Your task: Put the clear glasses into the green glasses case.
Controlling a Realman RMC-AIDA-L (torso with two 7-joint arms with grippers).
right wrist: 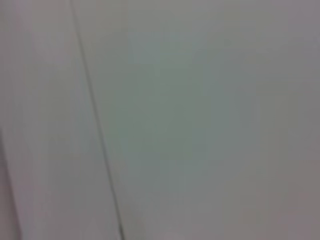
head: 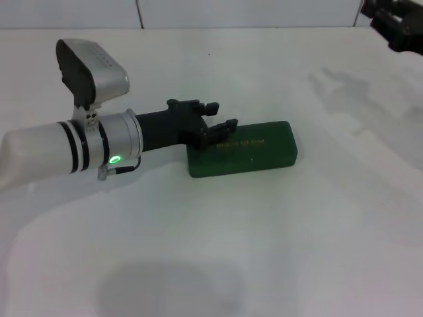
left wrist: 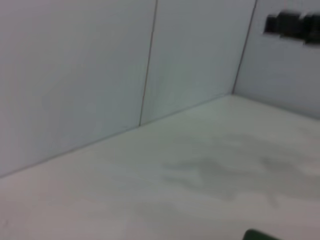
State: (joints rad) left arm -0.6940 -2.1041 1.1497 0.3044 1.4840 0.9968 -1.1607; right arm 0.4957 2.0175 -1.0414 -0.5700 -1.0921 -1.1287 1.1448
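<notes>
The green glasses case [head: 248, 150] lies shut on the white table, its gold lettering facing up. A small corner of the case [left wrist: 261, 235] shows in the left wrist view. My left gripper [head: 221, 115] reaches in from the left and hovers over the case's left end. It is open, with nothing between its fingers, and its nearer fingertip sits just above the lid's edge. The clear glasses are out of view. My right gripper [head: 396, 25] is moving at the far right corner, only partly in view.
The white table [head: 231, 251] spreads out all around the case. A white tiled wall [head: 198, 12] rises along the table's far edge. The right wrist view shows only wall.
</notes>
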